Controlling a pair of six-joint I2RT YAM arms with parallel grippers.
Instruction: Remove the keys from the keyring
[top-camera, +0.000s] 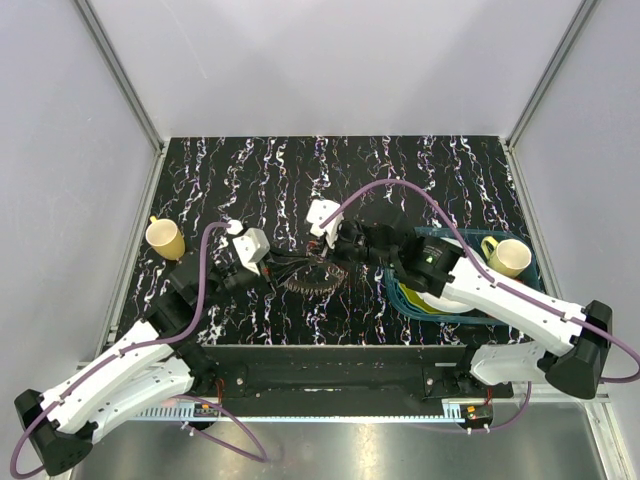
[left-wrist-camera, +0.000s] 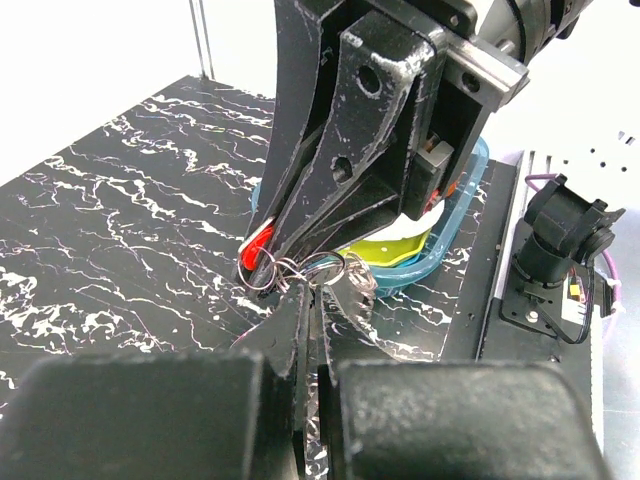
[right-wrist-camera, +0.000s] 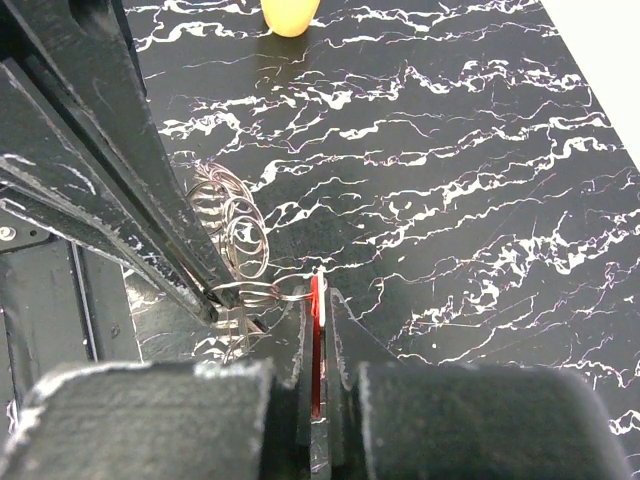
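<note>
- Reaching in from the near left corner, the left arm (top-camera: 130, 365) runs diagonally toward mid-table, with its wrist high and its fingers pointing right.
- The left gripper (left-wrist-camera: 305, 305) is clamped tight, jaws together, pinching a thin wire loop at the edge of the keyring (top-camera: 308, 278).
- The keyring hangs in the air above the middle of the black marbled table (top-camera: 420, 180), between the two grippers. In the right wrist view its loops fan out just beside the left fingers.
- The red key (left-wrist-camera: 256, 252) hangs on a small loop linked to the pinched one, in the narrow gap where the two sets of fingertips meet.
- A bluish glint shows among those loops, but whether it is the other key cannot be told.
- The right gripper (right-wrist-camera: 317, 300) is closed hard on the red key's head, with the red plastic showing as a strip between its pads. It points left, tip to tip with the left gripper.
- The right arm (top-camera: 510, 300) comes from the near right corner, bent at the elbow, with its forearm passing over the blue tray (left-wrist-camera: 445, 245).
- A yellow cup (top-camera: 165, 238) stands near the table's left edge, well apart from the grippers.
- The blue tray on the right holds yellow-green plates (top-camera: 405, 290), a white plate (top-camera: 440, 298) and a yellow mug (top-camera: 508, 258), and the right arm partly hides them.
</note>
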